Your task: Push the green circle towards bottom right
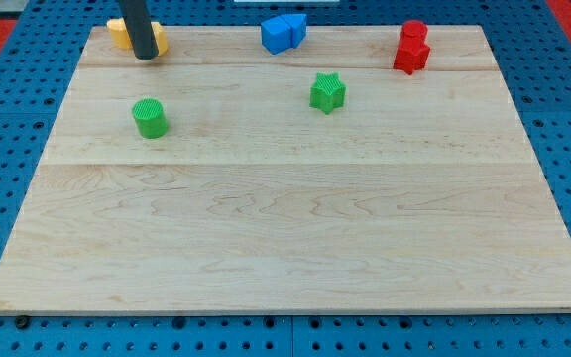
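The green circle (150,117) is a short green cylinder at the upper left of the wooden board (285,218). My tip (146,56) is the lower end of a dark rod near the view's top left, above the green circle with a clear gap between them. The rod stands in front of a yellow block (119,33) and hides its middle.
A green star (327,92) sits right of centre near the top. Two blue blocks (283,32) touch each other at the top middle. Two red blocks (412,48) sit together at the top right. A blue perforated table (8,149) surrounds the board.
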